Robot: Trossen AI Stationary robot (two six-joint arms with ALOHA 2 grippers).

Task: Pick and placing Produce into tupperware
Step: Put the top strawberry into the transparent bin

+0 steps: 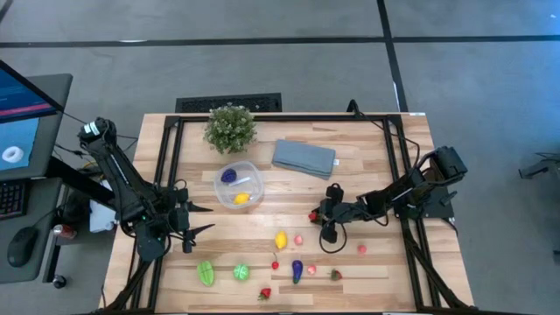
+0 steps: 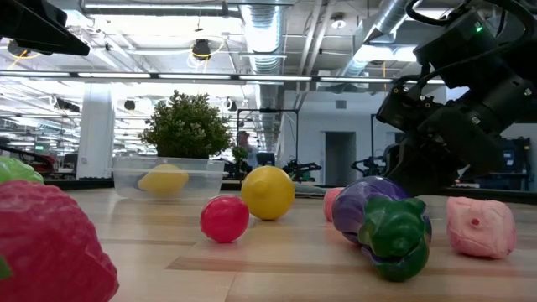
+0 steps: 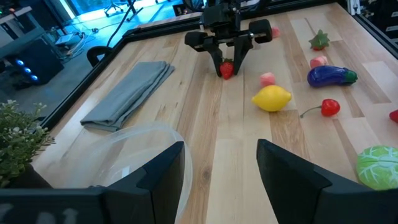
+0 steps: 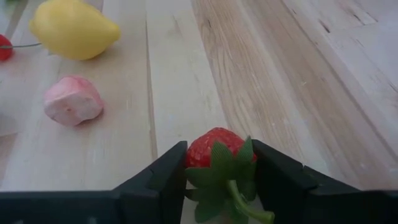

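Observation:
My right gripper [image 4: 219, 163] is shut on a small red toy strawberry [image 4: 214, 148] at mid-table, right of the tupperware [image 1: 238, 185]. The tupperware is a round clear tub holding a purple-blue piece [image 1: 229, 175] and a yellow piece [image 1: 241, 199]. Loose produce lies on the near half of the table: a lemon [image 1: 281, 240], pink pieces [image 1: 298, 239], a cherry [image 1: 275, 264], an eggplant [image 1: 297, 271], two green pieces [image 1: 206, 273] and more strawberries [image 1: 265, 294]. My left gripper [image 3: 221, 168] hangs open left of the tupperware, touching nothing. My right gripper pinches the strawberry by its two sides, just below the green leafy cap [image 4: 227, 171], one finger [image 4: 163, 171] on each flank. The fingers slant down from the table's right side. The red tip [image 3: 227, 71] points down at the boards; whether it is lifted clear, I cannot tell.
A leafy potted plant [image 1: 230, 128] stands at the far edge behind the tupperware. A folded grey-blue cloth [image 1: 304, 157] lies flat to its right. Black frame rails [image 1: 171, 166] run along the table's left, far and right sides. A monitor and mouse sit off the left edge.

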